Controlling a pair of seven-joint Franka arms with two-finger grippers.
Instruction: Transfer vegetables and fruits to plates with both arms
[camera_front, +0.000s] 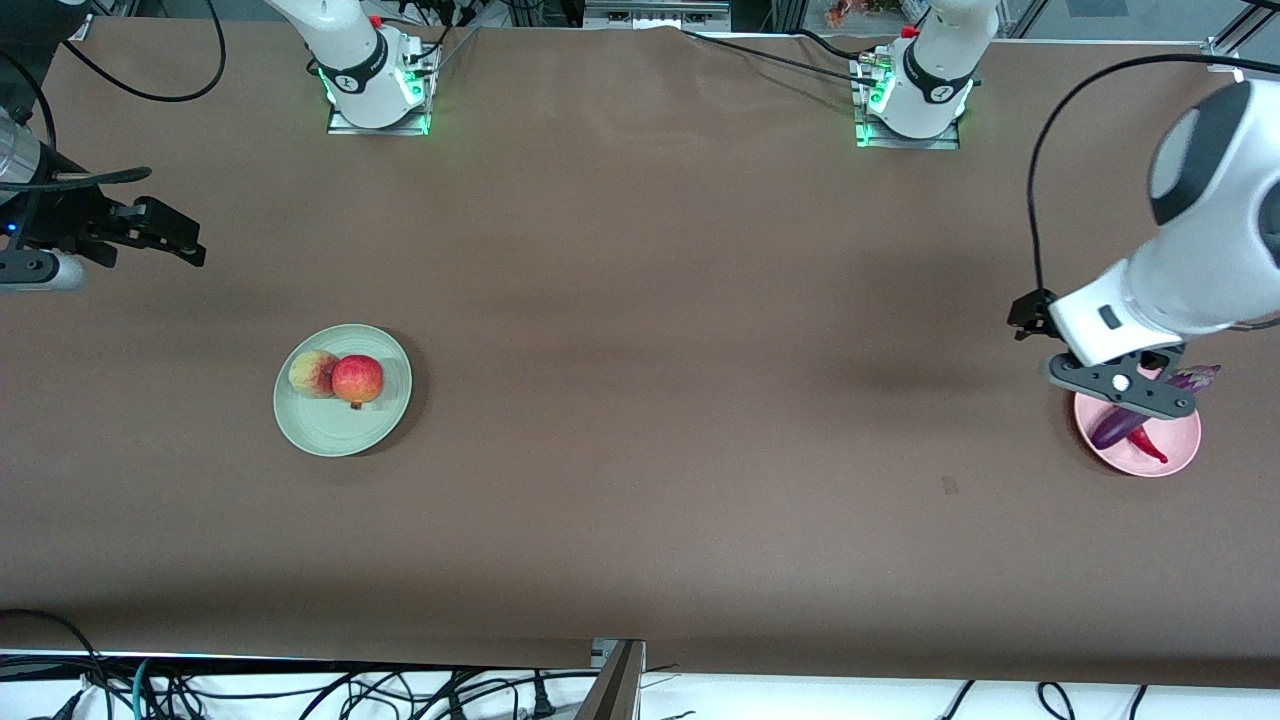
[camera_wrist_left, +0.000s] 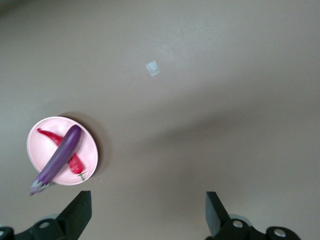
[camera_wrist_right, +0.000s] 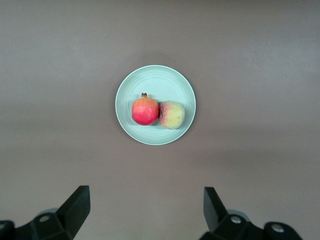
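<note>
The pale green plate lies toward the right arm's end of the table and holds the peach and the red fruit, which touch. In the right wrist view the plate, the red fruit and the peach show from above. The pink plate lies toward the left arm's end and holds the purple eggplant across the red chili. They also show in the left wrist view: plate, eggplant, chili. My left gripper is open and empty, high over the pink plate's edge. My right gripper is open and empty, raised at the table's end.
A small pale tape patch lies on the brown table cover, nearer to the front camera than the pink plate. The two arm bases stand along the table's back edge. Cables hang below the front edge.
</note>
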